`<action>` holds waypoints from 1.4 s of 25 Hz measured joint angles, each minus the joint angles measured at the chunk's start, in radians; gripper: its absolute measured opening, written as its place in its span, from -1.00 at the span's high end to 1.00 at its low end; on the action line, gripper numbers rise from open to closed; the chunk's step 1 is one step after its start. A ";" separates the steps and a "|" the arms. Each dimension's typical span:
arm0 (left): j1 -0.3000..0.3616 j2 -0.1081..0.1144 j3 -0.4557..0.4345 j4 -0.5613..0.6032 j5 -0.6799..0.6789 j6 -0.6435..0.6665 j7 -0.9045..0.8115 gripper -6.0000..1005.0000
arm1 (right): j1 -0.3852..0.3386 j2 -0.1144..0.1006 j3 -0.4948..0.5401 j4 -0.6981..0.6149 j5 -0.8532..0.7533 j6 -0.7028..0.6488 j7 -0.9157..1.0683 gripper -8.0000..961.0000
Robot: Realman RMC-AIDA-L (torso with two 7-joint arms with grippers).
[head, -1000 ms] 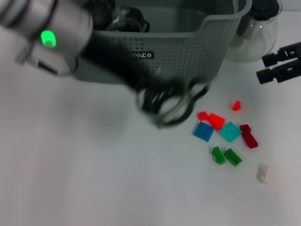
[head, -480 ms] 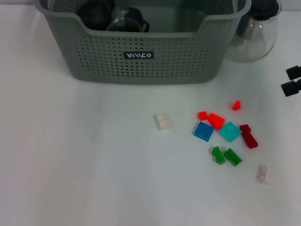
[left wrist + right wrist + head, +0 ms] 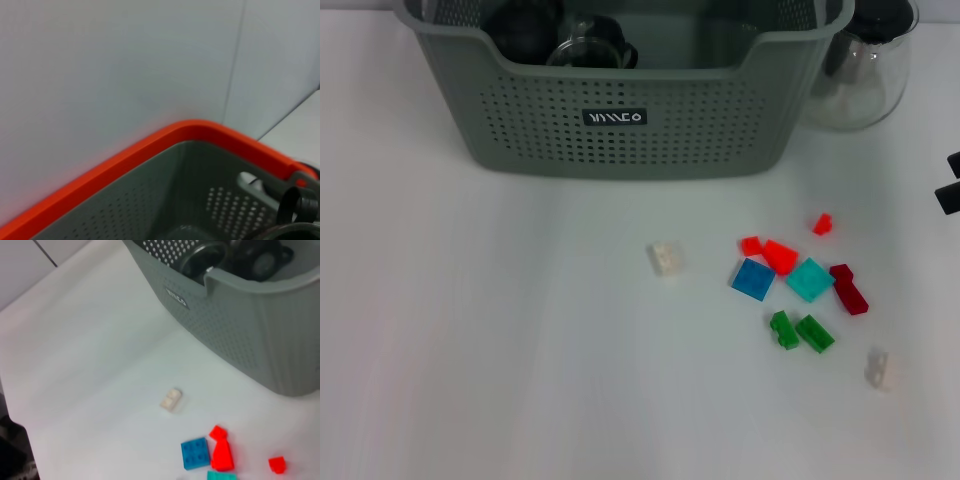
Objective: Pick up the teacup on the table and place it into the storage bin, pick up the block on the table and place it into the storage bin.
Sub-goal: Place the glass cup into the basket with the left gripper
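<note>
The storage bin (image 3: 620, 110) sits at the far side of the table (image 3: 470, 350), label facing the robot, with a clear glass pot (image 3: 865, 70) just off its right end. There's already dark glassware lying in the bin's far left part, something like a clear cup with a black handle (image 3: 590, 45). But the cup in the left gripper could be the teacup, so my guess is that half isn't done yet, but I can't say for sure.

Blocks are all still on the table. A lone whitish block (image 3: 666, 258) sits near the middle, in front of the bin and apart from the rest. To its right there's a tight cluster: blue block (image 3: 753, 279), orange-red wedge (image 3: 780, 256), teal block (image 3: 810, 280), dark red block (image 3: 849, 289), plus two green blocks (image 3: 800, 331) nearer the robot.

The right gripper (image 3: 950, 185) is just a sliver of black at the right edge of the head view, well away from everything, and I can't tell if it's open or closed. The left gripper isn't visible at all; its wrist camera mostly shows a plain white wall, with a corner of a basket and the dark cup in the gripper's hold at the bottom.

What could go wrong: the cluster blocks are touching or nearly so, so reaching in there could nudge neighbours or grab two. The whitish one looks the safer pick, but it's small and low, easy to pinch off-centre and flick away.
</note>
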 joint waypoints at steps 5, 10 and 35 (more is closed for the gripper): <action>-0.005 -0.010 0.002 -0.060 0.058 -0.061 -0.003 0.90 | 0.011 0.006 -0.005 0.002 -0.015 0.004 -0.010 -0.75; -0.006 -0.032 0.011 -0.101 0.101 -0.114 -0.007 0.90 | 0.017 0.014 -0.012 0.003 -0.019 0.013 -0.014 -0.75; 0.004 -0.111 0.038 -0.193 0.232 -0.292 -0.010 0.90 | 0.019 0.039 -0.019 0.003 -0.045 0.036 -0.017 -0.75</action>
